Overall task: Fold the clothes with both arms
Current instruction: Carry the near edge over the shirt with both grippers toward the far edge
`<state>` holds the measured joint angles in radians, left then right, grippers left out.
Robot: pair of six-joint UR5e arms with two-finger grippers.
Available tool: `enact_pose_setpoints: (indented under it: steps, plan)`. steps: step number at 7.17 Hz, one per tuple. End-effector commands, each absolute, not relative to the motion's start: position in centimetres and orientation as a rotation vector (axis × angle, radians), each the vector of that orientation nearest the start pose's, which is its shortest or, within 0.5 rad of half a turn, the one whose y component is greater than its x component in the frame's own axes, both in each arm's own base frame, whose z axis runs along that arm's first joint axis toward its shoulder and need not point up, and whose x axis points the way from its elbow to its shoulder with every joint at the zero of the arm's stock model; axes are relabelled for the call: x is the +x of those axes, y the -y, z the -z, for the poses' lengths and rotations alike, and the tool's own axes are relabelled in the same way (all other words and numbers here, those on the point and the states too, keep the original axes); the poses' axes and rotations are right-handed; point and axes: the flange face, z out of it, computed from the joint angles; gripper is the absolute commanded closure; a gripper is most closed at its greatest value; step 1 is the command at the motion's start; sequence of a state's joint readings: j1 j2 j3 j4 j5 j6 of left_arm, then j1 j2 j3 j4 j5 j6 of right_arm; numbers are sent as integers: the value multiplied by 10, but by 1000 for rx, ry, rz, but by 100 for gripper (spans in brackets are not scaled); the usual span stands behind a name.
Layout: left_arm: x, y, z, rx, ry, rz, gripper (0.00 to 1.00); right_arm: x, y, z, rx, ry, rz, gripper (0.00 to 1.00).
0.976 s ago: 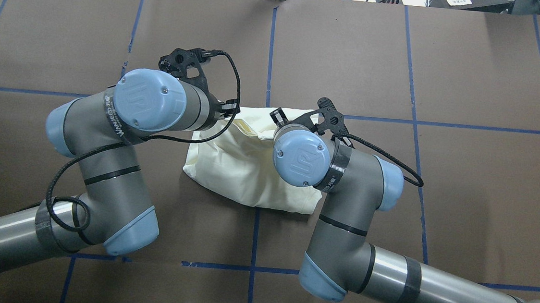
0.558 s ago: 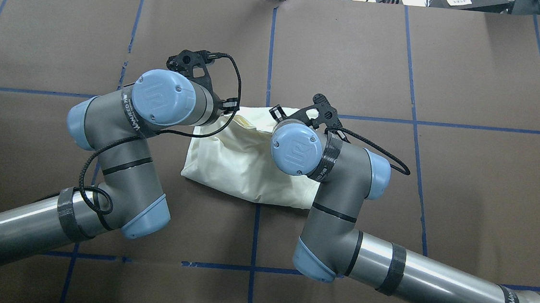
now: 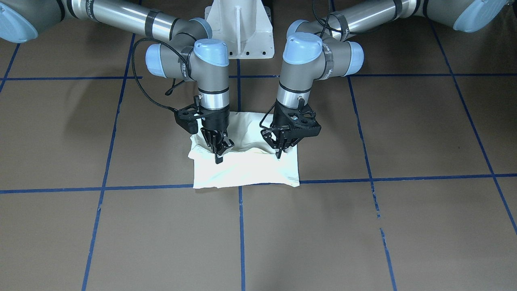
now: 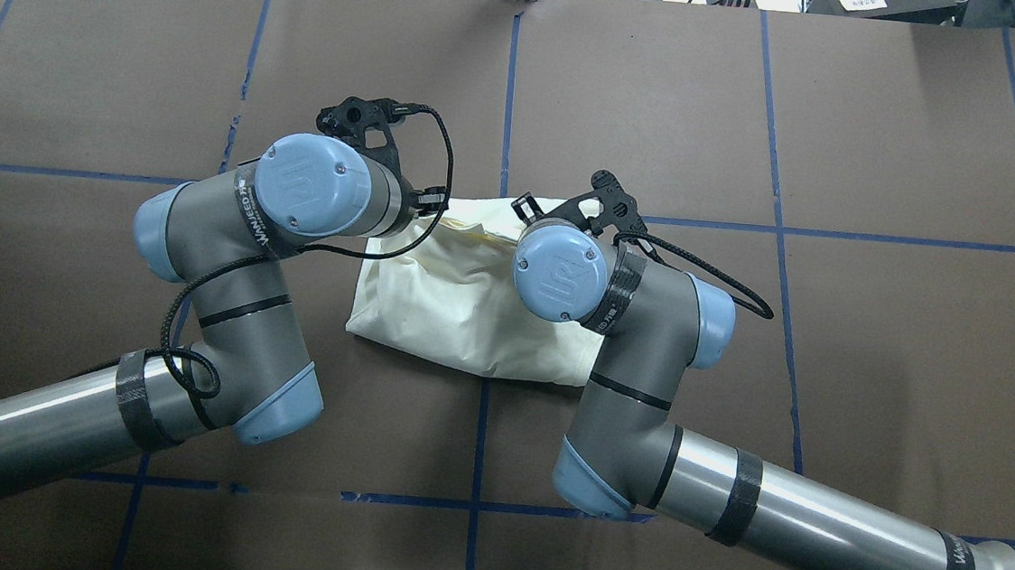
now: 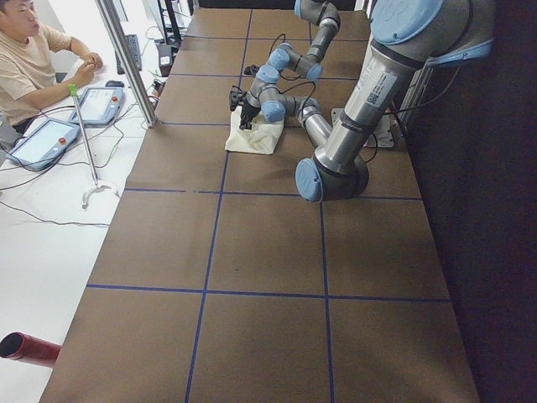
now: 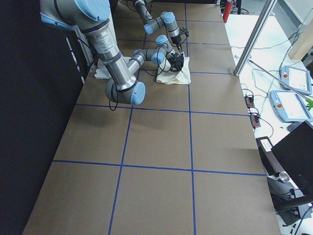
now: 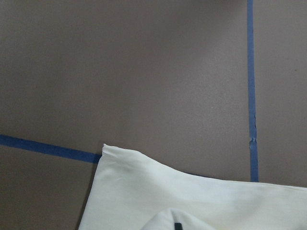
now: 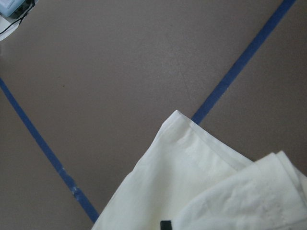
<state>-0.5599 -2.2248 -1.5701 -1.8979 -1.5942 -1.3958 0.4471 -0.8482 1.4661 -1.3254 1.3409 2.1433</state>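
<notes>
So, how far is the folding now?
Done: the shirt lies as a small rectangle, plain side up. In hand: the left tool and the right tool each seem to pinch its upper layer, raised in a ridge. Left: lay that layer flat and let go.

The left arm (image 4: 235, 300) bears a raised "UR" mark on its blue wrist cap (image 4: 307, 183), and the right arm (image 4: 634, 404) bears the same on its own blue cap (image 4: 560, 276). A black band (image 4: 251, 210) just beside the left arm's cap carries white letters that seem to read "WANEED". The white letters on a like strap (image 4: 961, 561) on the right arm's near tube are too small to read.
</notes>
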Motion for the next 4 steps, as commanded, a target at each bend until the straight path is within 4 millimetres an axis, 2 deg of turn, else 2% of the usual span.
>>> enact_pose_setpoints:
  steps: [1,2,3,4]
  plan:
    - [523,489,-233,420,-945,213,0,-597,467,-249,240,872,-914,0]
    - [508,501,-237,441,-936,203,0,-592,470,-238,281,876,-831,0]
    - [484,517,-237,435,-953,102,0,-588,465,-230,282,888,-767,0]
    - [457,525,-259,450,-977,28,0,-585,460,-218,306,894,-673,0]
